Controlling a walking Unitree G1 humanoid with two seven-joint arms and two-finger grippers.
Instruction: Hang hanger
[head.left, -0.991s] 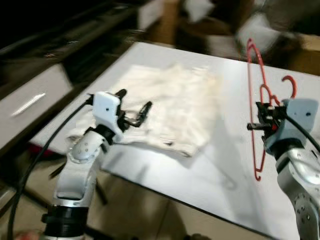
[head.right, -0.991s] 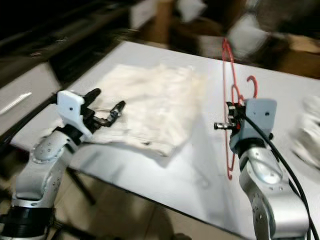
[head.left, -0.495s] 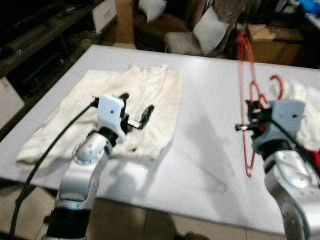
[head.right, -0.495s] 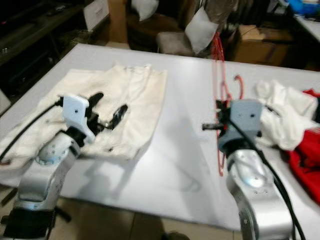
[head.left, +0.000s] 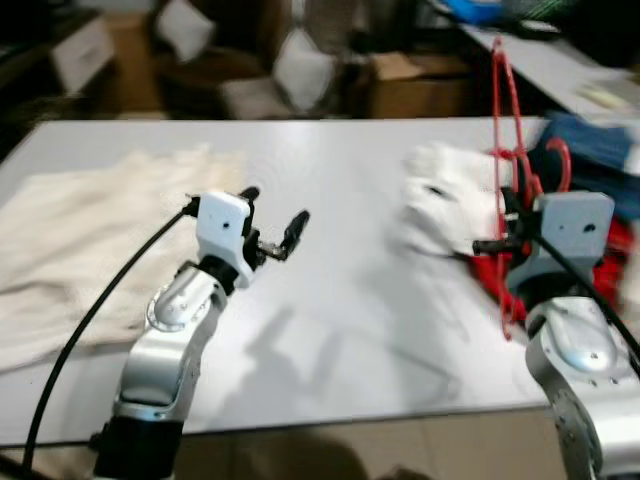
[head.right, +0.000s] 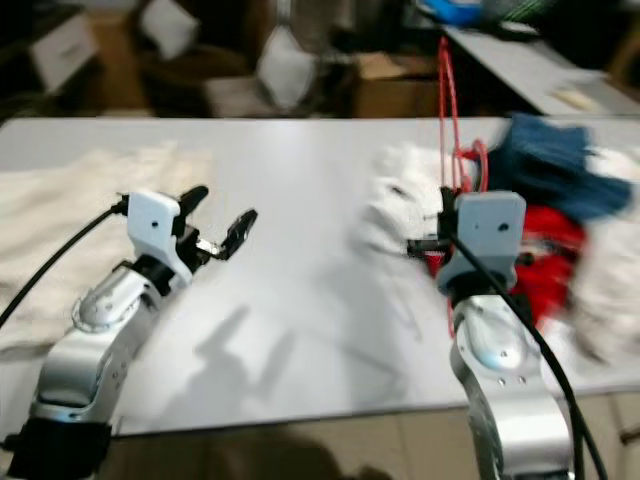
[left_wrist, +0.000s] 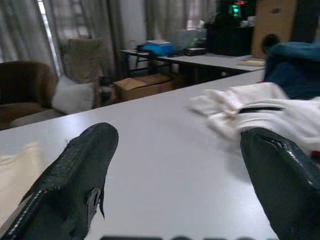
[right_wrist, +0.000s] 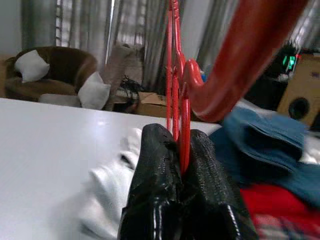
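A red wire hanger (head.left: 498, 110) stands nearly upright over the right part of the white table (head.left: 330, 300). My right gripper (head.left: 508, 214) is shut on its lower wires, and the hook (head.left: 556, 160) curls just beside the wrist. The right wrist view has both black fingers (right_wrist: 156, 185) pinched on the red hanger (right_wrist: 175, 75), with its thick hook (right_wrist: 240, 65) close to the lens. My left gripper (head.left: 274, 207) is open above the table's middle and holds nothing. Its wide-apart fingers (left_wrist: 82, 170) frame bare tabletop in the left wrist view.
A cream cloth (head.left: 70, 240) lies spread at the table's left. A heap of clothes sits at the right: a white garment (head.left: 445, 200), a red one (head.right: 548, 250) and a blue one (head.right: 555, 160). Armchairs with pillows (head.left: 305, 70) and cardboard boxes (head.left: 415, 85) stand behind.
The whole picture has shifted as the camera swung right: the cream cloth is now at the left and the clothes heap has come in. Both grippers have moved and the hanger stays gripped.
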